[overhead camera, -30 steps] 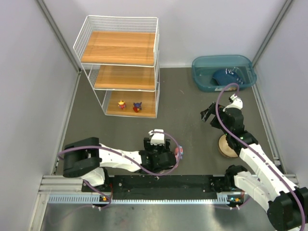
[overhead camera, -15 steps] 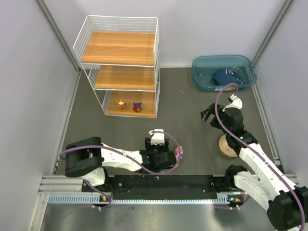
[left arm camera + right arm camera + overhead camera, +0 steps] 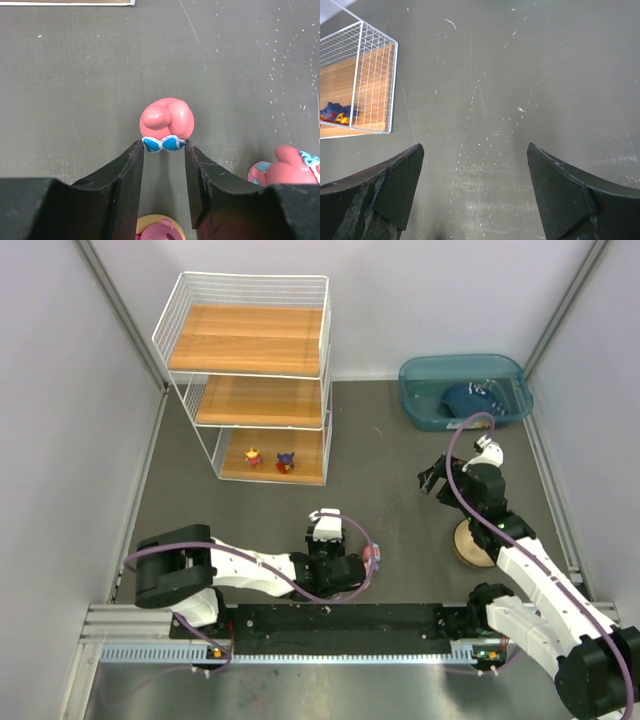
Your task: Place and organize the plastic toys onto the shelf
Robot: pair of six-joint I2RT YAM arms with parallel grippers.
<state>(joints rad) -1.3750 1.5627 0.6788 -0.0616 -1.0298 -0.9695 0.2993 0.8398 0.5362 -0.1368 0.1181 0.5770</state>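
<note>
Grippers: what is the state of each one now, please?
Left gripper: closed on the pink figurine.
Right gripper: open, holding nothing.

The left end effector [image 3: 164, 147] hides most of a yellow-and-pink toy [image 3: 161, 226] at the left wrist view's bottom edge and part of a pink figurine [image 3: 287, 167] at right. Whether its tips pinch the blue-bowed toy [image 3: 166, 119] is unclear. The right arm [image 3: 525, 570] covers part of the tan bowl [image 3: 465, 546], and the two shelf figurines [image 3: 254, 457] are too small to read.
</note>
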